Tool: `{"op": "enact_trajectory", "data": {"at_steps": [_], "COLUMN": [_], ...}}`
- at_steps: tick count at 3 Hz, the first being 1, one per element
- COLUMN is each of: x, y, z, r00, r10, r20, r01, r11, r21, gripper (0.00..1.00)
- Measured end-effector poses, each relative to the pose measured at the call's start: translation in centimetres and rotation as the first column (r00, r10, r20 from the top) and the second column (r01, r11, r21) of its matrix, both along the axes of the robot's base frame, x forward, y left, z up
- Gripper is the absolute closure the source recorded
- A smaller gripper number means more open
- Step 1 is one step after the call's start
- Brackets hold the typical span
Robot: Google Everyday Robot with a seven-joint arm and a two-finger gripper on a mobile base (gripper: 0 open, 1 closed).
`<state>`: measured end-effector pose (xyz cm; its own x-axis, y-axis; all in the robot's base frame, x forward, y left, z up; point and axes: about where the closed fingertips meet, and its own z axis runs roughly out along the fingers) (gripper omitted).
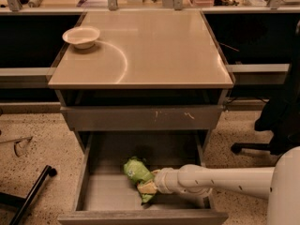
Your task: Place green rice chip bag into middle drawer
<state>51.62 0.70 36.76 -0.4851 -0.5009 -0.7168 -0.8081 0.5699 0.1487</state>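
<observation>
The green rice chip bag point(136, 171) lies inside the open middle drawer point(105, 196), low over its grey floor and right of centre, so the placing looks nearly done. The end effector point(149, 188) is in the drawer too, touching the bag; whether it grips or has let go I cannot tell. Left to do, by my judgement: a sure release and lifting the arm out. Above, the scratched drawer front point(140, 117) is closed. 1 white bowl point(81, 35) sits on the bench point(154, 50), well apart. Nothing blocks the way out.
</observation>
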Motion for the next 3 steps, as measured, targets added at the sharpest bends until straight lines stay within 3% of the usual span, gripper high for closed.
{"op": "enact_trajectory", "data": {"at_steps": [2, 3], "x": [0.0, 0.0], "y": [0.01, 0.01], "z": [0.0, 0.0], "r00": [1.0, 1.0], "r10": [0.0, 0.0], "r20": [0.0, 0.0], "r01": [0.0, 0.0], "r11": [1.0, 1.0], "r21": [0.0, 0.0], "gripper": [0.12, 0.0]}}
